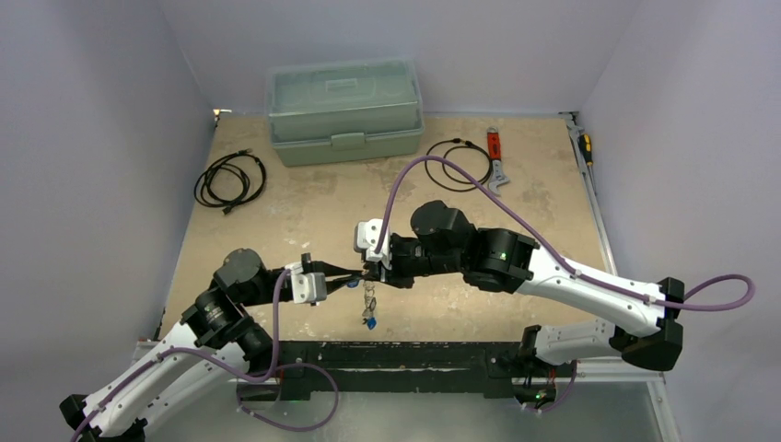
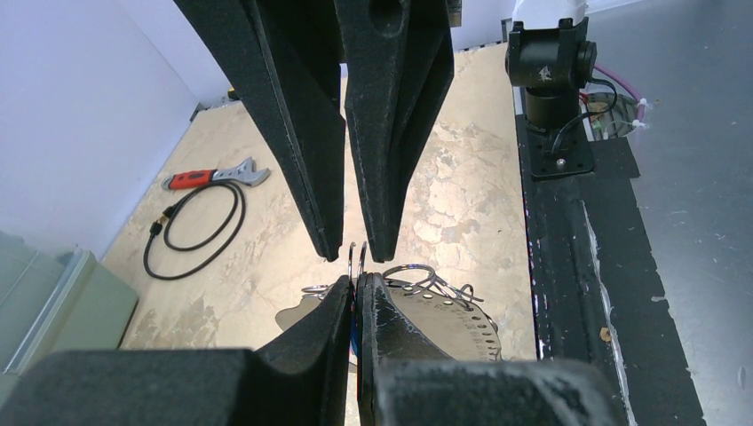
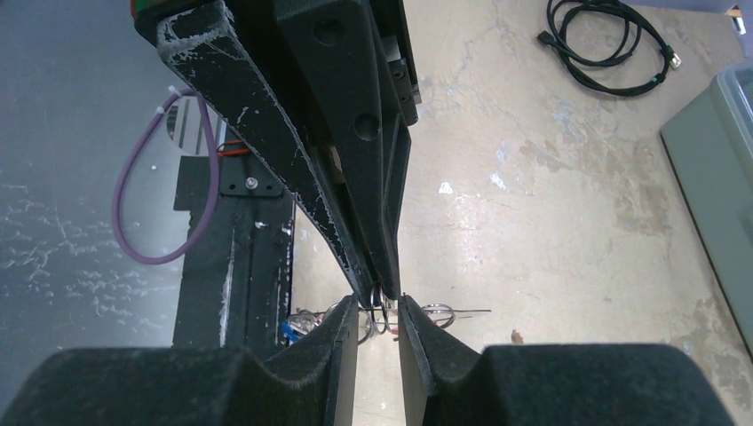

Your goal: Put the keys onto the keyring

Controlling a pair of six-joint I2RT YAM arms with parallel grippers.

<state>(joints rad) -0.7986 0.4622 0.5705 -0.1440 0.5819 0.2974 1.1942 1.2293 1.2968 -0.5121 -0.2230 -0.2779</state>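
Note:
The thin silver keyring [image 2: 358, 256] sticks up edge-on as two wire loops out of my left gripper [image 2: 357, 282], which is shut on it. My right gripper [image 3: 379, 306] meets it tip to tip, jaws apart, with the keyring [image 3: 376, 303] loops standing in the gap between its pads, touching neither. In the top view both grippers, left [image 1: 359, 275] and right [image 1: 372, 270], join above the table's near middle. Keys [image 1: 368, 308] hang below them, a blue-headed key [image 1: 369, 323] lowest. More small rings [image 2: 435, 280] lie beside my left fingers.
A grey-green lidded box [image 1: 345, 110] stands at the back. One coiled black cable [image 1: 230, 178] lies at the left, another cable [image 1: 460, 164] right of centre by a red-handled wrench [image 1: 495, 152]. A black base rail [image 1: 405, 364] runs along the near edge.

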